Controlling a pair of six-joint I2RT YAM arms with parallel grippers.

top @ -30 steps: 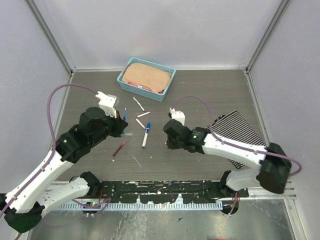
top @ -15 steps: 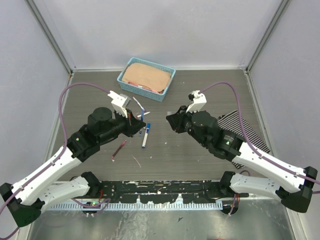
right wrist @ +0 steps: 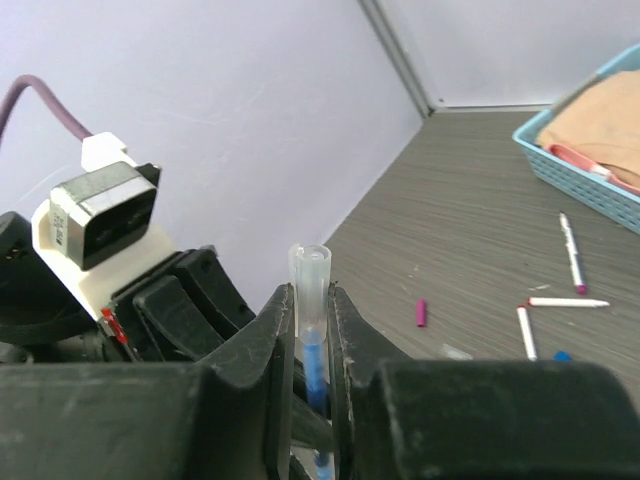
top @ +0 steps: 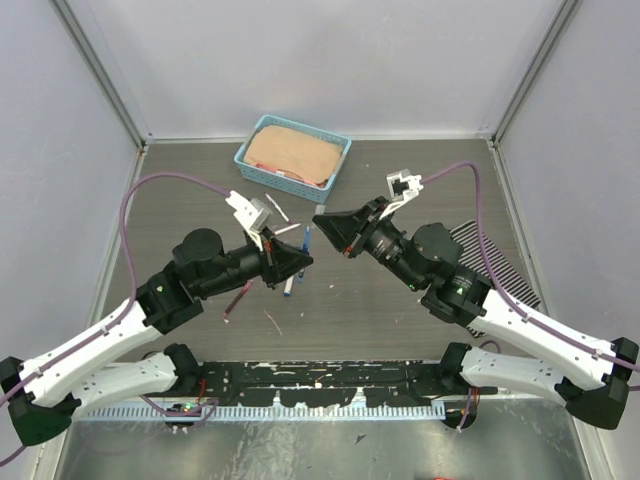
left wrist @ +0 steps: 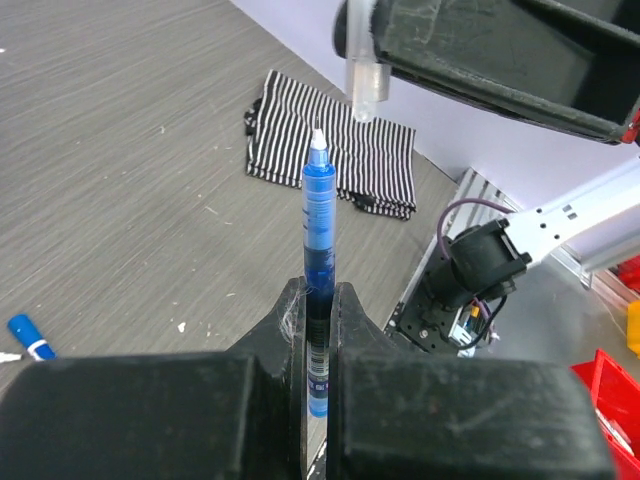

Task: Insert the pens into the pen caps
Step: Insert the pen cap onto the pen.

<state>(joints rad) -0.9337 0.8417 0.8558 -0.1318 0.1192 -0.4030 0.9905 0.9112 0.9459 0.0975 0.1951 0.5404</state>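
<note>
My left gripper [left wrist: 318,295] is shut on a blue pen [left wrist: 319,215] and holds it tip up above the table. My right gripper [right wrist: 311,295] is shut on a clear cap [right wrist: 309,285]. In the left wrist view the cap [left wrist: 365,85] hangs just above the pen's white tip, a small gap between them. In the top view the two grippers, left [top: 303,262] and right [top: 318,222], meet over the table's middle with the pen [top: 306,240] between them. A magenta cap [right wrist: 421,313] and several white pens [right wrist: 571,240] lie on the table.
A blue basket [top: 245,165] with a tan cloth stands at the back. A striped cloth [top: 490,260] lies at the right. A maroon pen [top: 237,298] and a blue-capped pen [top: 290,283] lie under my left arm. White pens [top: 277,208] lie near the basket.
Both arms have risen from the table and swung towards each other. The blue pen and the clear cap now face each other, nearly touching.
</note>
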